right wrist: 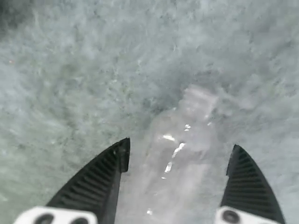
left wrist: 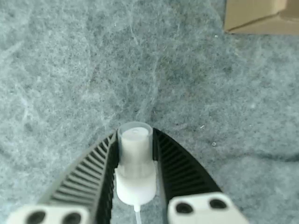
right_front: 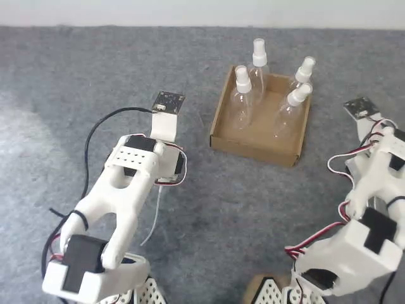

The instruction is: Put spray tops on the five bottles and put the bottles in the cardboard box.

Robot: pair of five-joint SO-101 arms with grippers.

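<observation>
Near edge, high view: left arm (right_front: 126,183) in from 7 o'clock, right arm (right_front: 373,215) in from 4 o'clock. Grey fuzzy carpet (right_front: 253,215) under both, running edge to edge. Pale wall (right_front: 190,12) as a thin strip at 12 o'clock, far side.

Left gripper (left wrist: 135,134): clamped on spray top (left wrist: 135,163), ribbed black fingers (left wrist: 88,172) pressed to both flanks. Long axis of top in line with fingers. Clear cap end out at fingertips, white collar back toward palm, thin tube (left wrist: 137,215) coming off collar. Over carpet, at roughly 8 o'clock of cardboard box (right_front: 253,147), apart from it.

Right gripper (right wrist: 180,145): spread wide, gripping nothing. Clear bottle (right wrist: 175,172) flat on carpet between fingers, gap on both sides, touching neither. Long axis roughly in line with fingers, neck end pointing away from palm.

Farther out: cardboard box at 1 o'clock of table, open side up, sitting slightly skewed. Four bottles (right_front: 242,95) inside, white tops fitted. Pair on 9 o'clock side standing upright. Pair on 3 o'clock side leaning, tops toward 1 o'clock.
</observation>
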